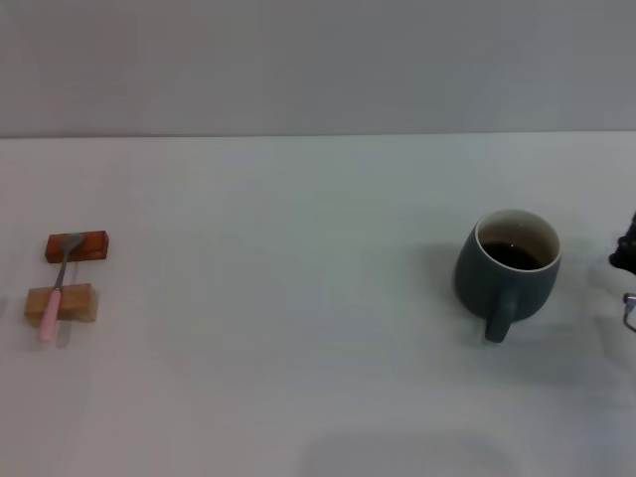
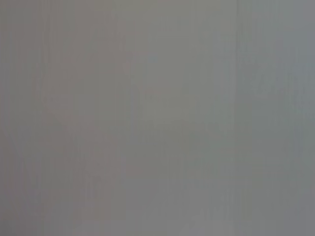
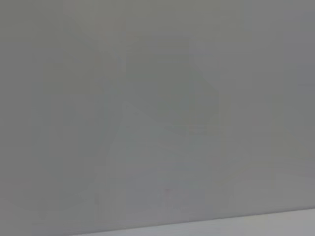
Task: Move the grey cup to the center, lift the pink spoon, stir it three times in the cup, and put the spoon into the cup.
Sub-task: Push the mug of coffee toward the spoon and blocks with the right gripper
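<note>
The grey cup (image 1: 508, 268) stands upright at the right of the table in the head view, its handle towards me, with dark liquid inside. The pink spoon (image 1: 56, 291) lies at the far left, its handle across a pale wooden block (image 1: 79, 302) and its metal bowl on a reddish-brown block (image 1: 89, 245). My right gripper (image 1: 626, 268) shows only as a dark part at the right edge, just right of the cup and apart from it. My left gripper is out of view. Both wrist views show plain grey surface, the right one also a white strip at the bottom.
The white table (image 1: 298, 328) runs wide between spoon and cup. A grey wall (image 1: 318, 60) stands behind the table's far edge.
</note>
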Robot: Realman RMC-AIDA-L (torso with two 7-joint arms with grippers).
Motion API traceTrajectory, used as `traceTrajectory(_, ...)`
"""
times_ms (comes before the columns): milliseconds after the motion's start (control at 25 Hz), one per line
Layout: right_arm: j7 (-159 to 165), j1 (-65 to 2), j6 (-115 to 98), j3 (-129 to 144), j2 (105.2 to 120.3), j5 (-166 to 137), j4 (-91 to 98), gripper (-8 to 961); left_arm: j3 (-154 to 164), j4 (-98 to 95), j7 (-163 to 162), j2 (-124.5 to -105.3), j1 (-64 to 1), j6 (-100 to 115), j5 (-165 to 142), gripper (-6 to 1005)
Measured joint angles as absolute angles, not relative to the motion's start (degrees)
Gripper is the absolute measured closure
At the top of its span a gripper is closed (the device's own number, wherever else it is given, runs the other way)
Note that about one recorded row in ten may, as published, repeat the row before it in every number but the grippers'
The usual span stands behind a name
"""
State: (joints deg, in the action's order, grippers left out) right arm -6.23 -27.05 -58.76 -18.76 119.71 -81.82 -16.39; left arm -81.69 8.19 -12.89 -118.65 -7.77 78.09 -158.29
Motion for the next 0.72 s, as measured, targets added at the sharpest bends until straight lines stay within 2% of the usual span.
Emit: traceTrajectory(720, -6.2, -27.4, -56.2, -16.0, 119.70, -86.6, -20.5, 953, -81.8, 8.2, -13.2, -118.65, -8.3, 78.7, -158.3, 184)
